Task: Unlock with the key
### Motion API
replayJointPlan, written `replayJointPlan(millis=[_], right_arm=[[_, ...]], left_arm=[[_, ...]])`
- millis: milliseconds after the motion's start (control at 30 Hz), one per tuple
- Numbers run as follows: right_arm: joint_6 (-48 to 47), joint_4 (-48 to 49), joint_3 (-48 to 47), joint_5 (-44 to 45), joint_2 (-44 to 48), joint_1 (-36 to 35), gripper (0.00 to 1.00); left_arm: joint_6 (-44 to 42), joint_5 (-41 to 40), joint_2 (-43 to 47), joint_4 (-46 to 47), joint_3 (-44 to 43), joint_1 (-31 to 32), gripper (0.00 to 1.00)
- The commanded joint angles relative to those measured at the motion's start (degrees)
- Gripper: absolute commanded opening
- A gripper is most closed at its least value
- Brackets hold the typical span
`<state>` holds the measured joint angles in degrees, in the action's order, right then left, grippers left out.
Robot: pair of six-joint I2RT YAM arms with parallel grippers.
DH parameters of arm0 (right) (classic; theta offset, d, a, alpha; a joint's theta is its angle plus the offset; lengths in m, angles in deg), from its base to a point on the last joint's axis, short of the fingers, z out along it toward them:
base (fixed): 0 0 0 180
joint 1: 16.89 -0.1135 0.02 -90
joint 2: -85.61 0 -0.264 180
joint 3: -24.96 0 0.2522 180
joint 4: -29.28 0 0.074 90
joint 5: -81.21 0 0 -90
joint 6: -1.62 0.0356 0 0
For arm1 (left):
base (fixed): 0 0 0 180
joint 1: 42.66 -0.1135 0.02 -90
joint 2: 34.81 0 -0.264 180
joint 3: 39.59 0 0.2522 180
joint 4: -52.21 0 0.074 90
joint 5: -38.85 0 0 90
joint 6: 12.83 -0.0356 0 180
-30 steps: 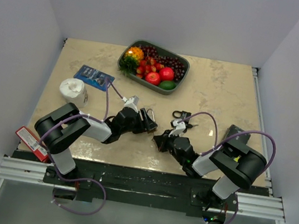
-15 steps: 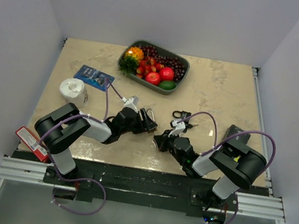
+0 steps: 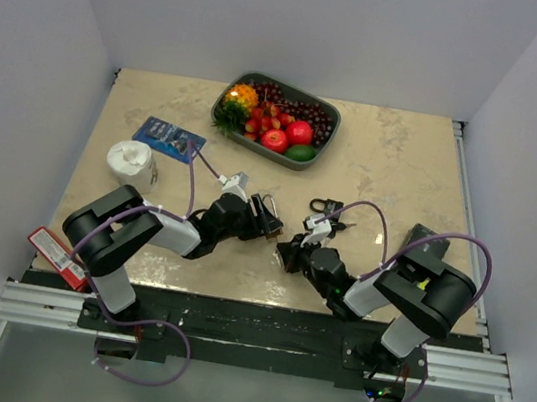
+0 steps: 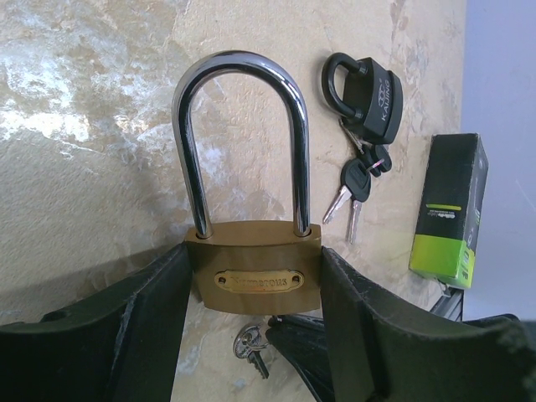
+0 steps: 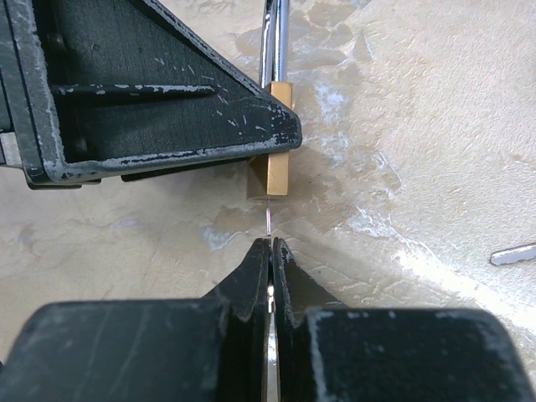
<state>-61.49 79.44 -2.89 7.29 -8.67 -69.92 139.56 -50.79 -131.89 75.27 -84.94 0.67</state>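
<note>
**Padlock and key at presentation.** The brass padlock point(image 4: 255, 283) sat just left of the middle of the table point(image 4: 84, 92), between the two arms, low over the marbled surface. Its long steel shackle point(image 4: 243, 126) pointed away from the left wrist.

The left gripper point(image 4: 254, 266) clamped the lock across the two short sides of its body, one black finger point(image 4: 159, 322) on each side. The shackle and the keyway face were left free.

The right gripper point(image 5: 270, 249) was pinched fully together on the key point(image 5: 267, 222). From that wrist the blade showed only as a thin edge-on line reaching toward the underside of the brass body. Whether the tip had entered the keyway could not be told.

A black padlock point(image 4: 368, 88) with its own keys and a green-and-black box point(image 4: 448, 209) lay well apart to the right.

*Handling.* The lock was judged dense, rigid and smooth-sided. It was therefore likely to twist or slide between the pads under turning load. The flat flanks of the body looked the soundest hold, since the shackle would pivot.

The key was judged light, thin and stiff. It looked best gripped flat across its head, so that torque would pass without the blade slipping. Even slight misalignment with the keyway would probably jam it.
</note>
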Motion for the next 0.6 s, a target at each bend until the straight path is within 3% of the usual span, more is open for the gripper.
replayJointPlan(millis=[0, 567], right_arm=[[-4.0, 16.8, -3.2, 11.0, 0.3, 0.7, 0.00], [-4.2, 16.8, -5.1, 14.1, 2.0, -0.1, 0.00]], left_arm=[[0.9, 14.8, -1.4, -2.0, 0.7, 5.6, 0.00], [1.0, 15.8, -1.4, -1.0, 1.4, 6.1, 0.00]])
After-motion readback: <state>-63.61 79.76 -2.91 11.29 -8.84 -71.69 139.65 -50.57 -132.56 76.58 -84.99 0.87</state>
